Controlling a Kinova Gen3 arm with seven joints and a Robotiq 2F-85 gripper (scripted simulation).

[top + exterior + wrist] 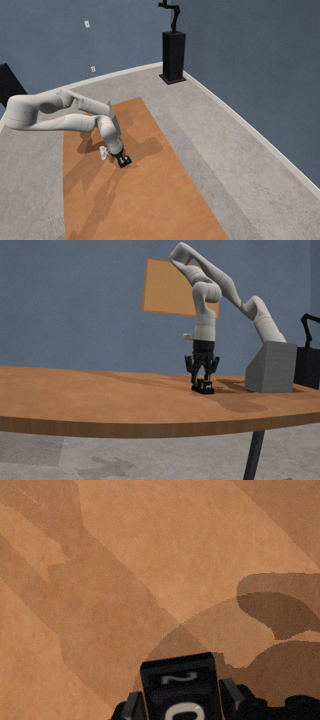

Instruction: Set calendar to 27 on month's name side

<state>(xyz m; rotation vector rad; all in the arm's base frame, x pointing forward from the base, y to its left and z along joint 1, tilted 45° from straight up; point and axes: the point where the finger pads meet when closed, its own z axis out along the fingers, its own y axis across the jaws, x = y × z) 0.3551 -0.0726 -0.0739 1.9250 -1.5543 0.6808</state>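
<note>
Here in the exterior view, the black tray sits on the table, a 3 and a 1 showing on the dark blocks above it. The wrist view instead gives us a 2 and a 0 on a black cube, and the gripper is released, its fingers parted around that cube. From the top, digits are unreadable.

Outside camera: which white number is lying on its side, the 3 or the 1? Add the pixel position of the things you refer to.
The 1 (pixel 208 386). It's tipped sideways, while the 3 (pixel 201 385) to its left stands upright.

One gripping arm, one table.
</note>
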